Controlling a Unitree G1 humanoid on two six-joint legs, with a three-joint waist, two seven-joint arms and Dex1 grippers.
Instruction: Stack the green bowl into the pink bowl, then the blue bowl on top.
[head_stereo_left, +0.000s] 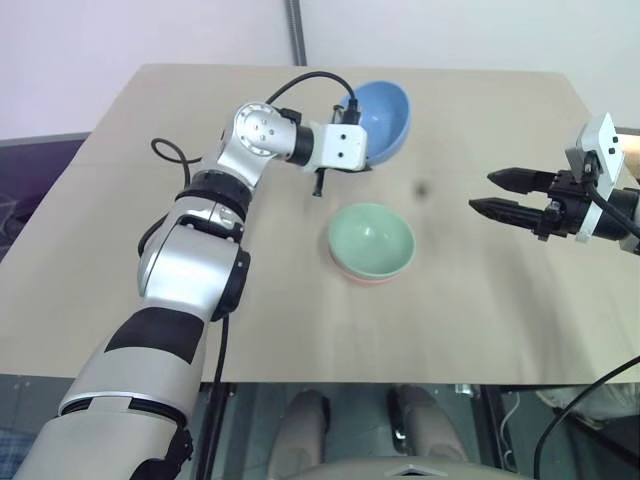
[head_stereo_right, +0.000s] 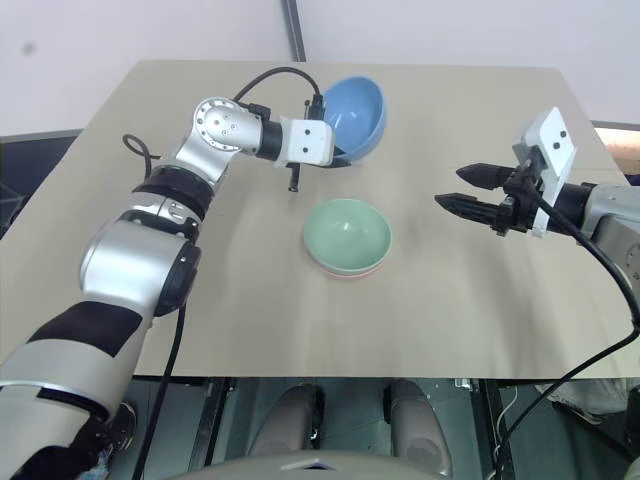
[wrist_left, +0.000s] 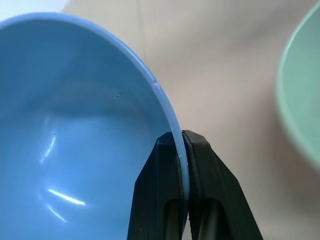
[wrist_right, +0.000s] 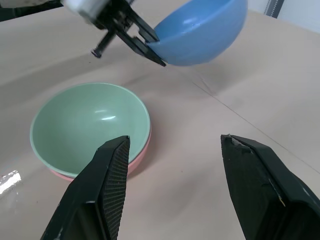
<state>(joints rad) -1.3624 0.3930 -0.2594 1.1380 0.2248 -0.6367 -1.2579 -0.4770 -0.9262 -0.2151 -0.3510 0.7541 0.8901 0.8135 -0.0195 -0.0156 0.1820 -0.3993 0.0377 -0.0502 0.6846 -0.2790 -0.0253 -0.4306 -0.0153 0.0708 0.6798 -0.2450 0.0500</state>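
Observation:
The green bowl (head_stereo_left: 371, 237) sits nested inside the pink bowl (head_stereo_left: 362, 276) at the middle of the table; just a pink rim shows beneath it. My left gripper (wrist_left: 182, 150) is shut on the rim of the blue bowl (head_stereo_left: 384, 119), which hangs tilted above the table behind the stacked pair. In the right wrist view the blue bowl (wrist_right: 200, 31) is seen lifted clear of the surface, pinched by the left gripper (wrist_right: 152, 47). My right gripper (head_stereo_left: 490, 192) stands open to the right of the stack, nothing between its fingers (wrist_right: 107, 185).
The tan table (head_stereo_left: 480, 300) has bare surface around the stack and toward the front edge. A small dark spot (head_stereo_left: 421, 188) on the left eye's lens shows between the stack and the right gripper. A black cable (head_stereo_left: 300, 82) loops over the left wrist.

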